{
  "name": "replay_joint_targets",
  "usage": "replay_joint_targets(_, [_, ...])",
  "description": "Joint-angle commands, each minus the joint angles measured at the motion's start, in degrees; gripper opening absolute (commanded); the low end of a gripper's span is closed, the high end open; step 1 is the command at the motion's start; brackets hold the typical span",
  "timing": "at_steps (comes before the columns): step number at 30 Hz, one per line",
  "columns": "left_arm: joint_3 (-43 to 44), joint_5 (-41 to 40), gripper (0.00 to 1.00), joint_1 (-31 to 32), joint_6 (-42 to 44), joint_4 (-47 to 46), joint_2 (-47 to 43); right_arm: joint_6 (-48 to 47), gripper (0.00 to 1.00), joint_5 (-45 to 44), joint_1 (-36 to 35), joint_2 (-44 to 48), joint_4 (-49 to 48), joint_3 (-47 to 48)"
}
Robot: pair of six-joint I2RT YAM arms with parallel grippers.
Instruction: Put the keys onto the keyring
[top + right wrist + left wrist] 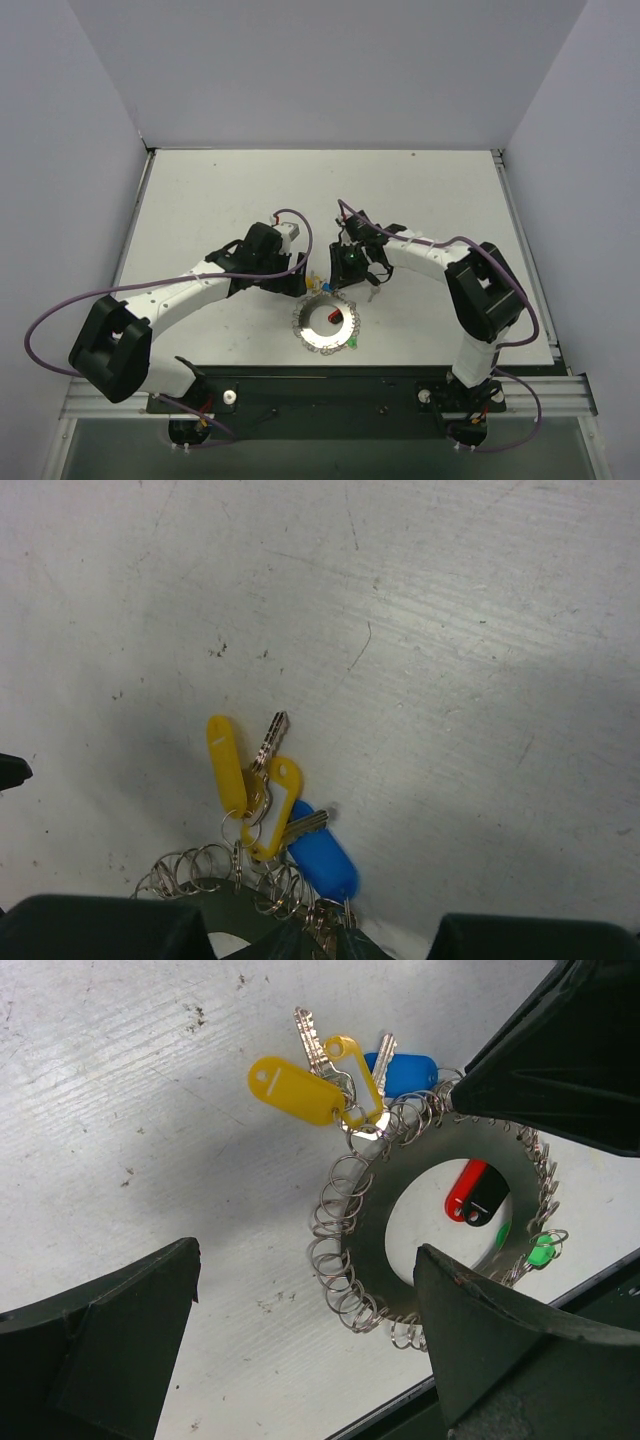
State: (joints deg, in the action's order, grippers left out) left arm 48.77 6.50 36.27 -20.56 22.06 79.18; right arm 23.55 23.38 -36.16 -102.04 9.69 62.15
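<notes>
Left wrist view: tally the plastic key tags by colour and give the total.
Yellow key tags: 2
Blue key tag: 1
Red key tag: 1
Black key tag: 1
Green key tag: 1, partly hidden by the keyring
Total: 6

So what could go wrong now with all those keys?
The right fingers are close beside the yellow keys and the blue key. Closing there might grab the wrong key or two at once.
The keyring lies flat on the table, so a nudge might slide it away.
</notes>
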Motion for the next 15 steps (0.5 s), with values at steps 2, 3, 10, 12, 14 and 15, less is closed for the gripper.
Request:
replay_joint_targets(2, [0.6, 0.5, 0.98, -0.4, 0.7, -1.0, -1.7, 0.3, 0.20, -1.2, -1.2, -1.0, 3.8, 2.3])
replay_joint_targets(3, [0.7, 0.5, 0.98, -0.4, 0.7, -0.9, -1.7, 0.4, 0.20, -1.8, -1.4, -1.1, 4.5, 2.4])
replay_joint_targets(10, [0.9, 0.4, 0.98, -0.5, 0.8, -0.9, -1.7, 0.4, 0.20, -3.2, -1.7, -1.6, 5.6, 2.9])
replay_joint_targets(12, [0.9, 0.4, 0.97, -0.5, 0.8, -0.8, -1.7, 0.5, 0.20, -3.3, -1.7, -1.6, 5.6, 2.9])
replay_joint_targets(14, [0.8, 0.3, 0.97, -0.5, 0.9, -0.9, -1.7, 0.9, 0.22, -3.9, -1.7, -1.7, 5.6, 2.9])
replay_joint_targets(15, [0.8, 0.3, 0.97, -0.5, 0.9, -0.9, -1.8, 0.9, 0.23, -4.1, -1.7, -1.6, 5.6, 2.8])
